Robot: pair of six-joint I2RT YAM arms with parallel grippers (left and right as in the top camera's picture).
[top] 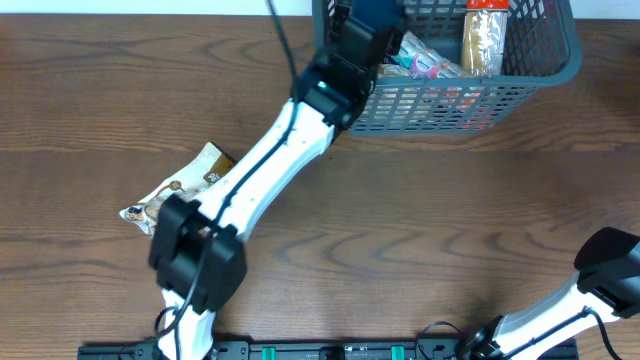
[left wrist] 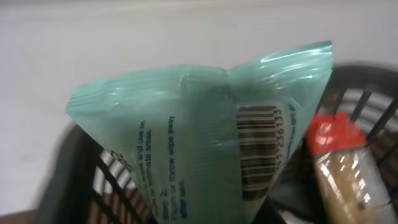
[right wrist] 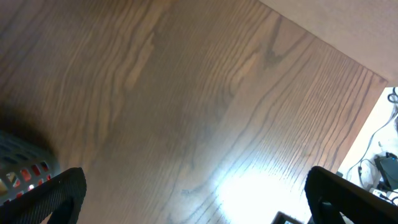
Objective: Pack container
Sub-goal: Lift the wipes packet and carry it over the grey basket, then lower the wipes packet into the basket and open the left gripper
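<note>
The grey-blue lattice basket stands at the table's far right of centre. My left gripper is over the basket's left end, shut on a pale green packet with a barcode that fills the left wrist view; its fingers are hidden behind the packet. The basket lattice shows below it. In the basket lie a pink-and-white packet and a tall brown packet with a red top, which also shows in the left wrist view. My right gripper is open and empty above bare wood.
A beige and brown snack packet lies on the table at the left, beside the left arm. The right arm sits at the front right corner. A basket corner shows in the right wrist view.
</note>
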